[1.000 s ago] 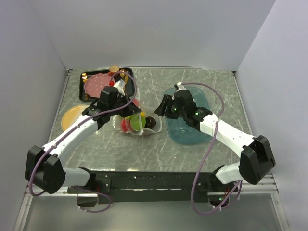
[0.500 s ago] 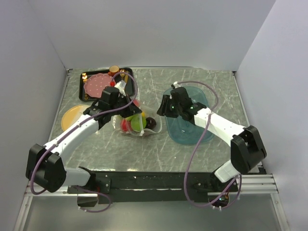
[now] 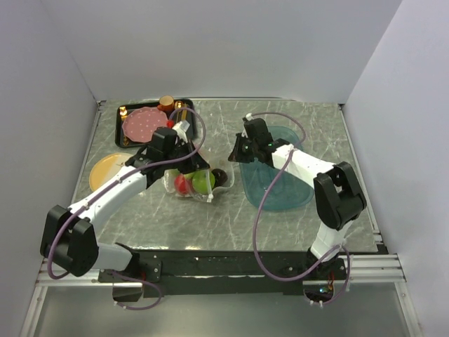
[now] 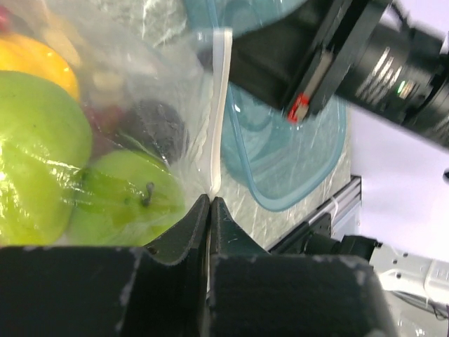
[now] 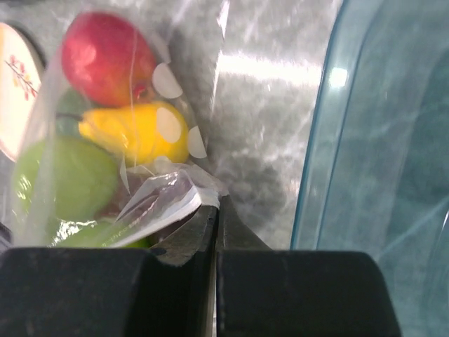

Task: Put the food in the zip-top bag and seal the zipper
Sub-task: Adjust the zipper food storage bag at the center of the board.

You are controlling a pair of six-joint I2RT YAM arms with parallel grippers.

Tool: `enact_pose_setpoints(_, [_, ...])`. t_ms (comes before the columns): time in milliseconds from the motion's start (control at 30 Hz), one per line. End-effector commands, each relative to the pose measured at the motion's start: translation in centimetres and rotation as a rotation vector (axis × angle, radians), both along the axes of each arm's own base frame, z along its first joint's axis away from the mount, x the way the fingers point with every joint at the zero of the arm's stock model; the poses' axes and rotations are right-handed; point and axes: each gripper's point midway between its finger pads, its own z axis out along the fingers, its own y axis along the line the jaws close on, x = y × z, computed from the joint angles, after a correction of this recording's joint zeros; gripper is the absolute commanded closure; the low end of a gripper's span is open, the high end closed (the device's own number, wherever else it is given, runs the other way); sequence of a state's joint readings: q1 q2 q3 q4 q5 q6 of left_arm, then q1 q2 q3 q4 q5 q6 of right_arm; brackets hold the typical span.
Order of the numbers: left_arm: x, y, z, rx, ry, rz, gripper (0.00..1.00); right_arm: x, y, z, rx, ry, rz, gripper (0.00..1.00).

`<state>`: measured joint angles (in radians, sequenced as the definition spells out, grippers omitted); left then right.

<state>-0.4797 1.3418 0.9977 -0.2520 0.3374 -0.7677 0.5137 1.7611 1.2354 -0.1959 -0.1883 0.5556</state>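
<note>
While the crinkly clear bag point(image 3: 188, 188) lies at the centre of the top view, holding smooth round fruits point(image 4: 42, 161), green, yellow and red, my left pincer point(image 4: 210, 205) is pressed together on the narrow white zipper point(image 4: 222, 105). My right pincer point(image 5: 215, 214) pinches the bag's wrinkled corner beside the glossy teal oval tray point(image 5: 372, 140).

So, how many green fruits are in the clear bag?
3, all inside the zip-top bag. In the left wrist view, a large green fruit lies at the left edge, and a green apple with a stem sits beside it. Others may be hidden.
</note>
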Motion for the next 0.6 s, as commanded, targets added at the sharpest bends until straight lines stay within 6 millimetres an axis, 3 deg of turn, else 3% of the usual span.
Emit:
enact_pose_setpoints(0, [-1.2,-1.0,-0.1,-0.014,-0.013,-0.089,0.96,3.1,-0.4,2.1,0.052,-0.091,0.003,1.00])
enact_pose_setpoints(67, [-1.6,-1.3,-0.4,-0.006,-0.011,-0.103,0.92,3.1,-0.4,2.1,0.071,-0.090,0.011,1.00])
enact_pose_setpoints(100, [-1.5,-1.3,-0.4,-0.004,-0.010,-0.101,0.73,3.1,-0.4,2.0,0.070,-0.089,0.015,1.00])
enact_pose_setpoints(167, [-1.7,-1.6,-0.6,-0.005,-0.006,-0.115,0.70,2.9,0.0,2.0,0.080,-0.085,0.034,1.00])
enact_pose_setpoints(200, [-1.6,-1.7,-0.4,-0.007,-0.012,-0.115,0.63,2.9,0.0,2.0,0.083,-0.085,0.038,1.00])
enact_pose_setpoints(333, [-1.6,-2.0,0.2,-0.010,-0.024,-0.111,0.62,2.8,-0.1,1.9,0.083,-0.085,0.039,1.00])
enact_pose_setpoints(400, [-1.8,-1.9,1.7,-0.033,-0.077,-0.106,0.52,2.7,0.0,1.7,0.081,-0.079,0.045,1.00])
enact_pose_setpoints(467, [-2.0,-1.3,3.3,-0.052,-0.122,-0.077,0.50,2.7,0.0,1.7,0.084,-0.079,0.047,1.00])
enact_pose_setpoints(567, [-2.2,0.2,4.5,-0.047,-0.165,0.004,0.39,2.8,0.1,1.9,0.087,-0.083,0.042,1.00])
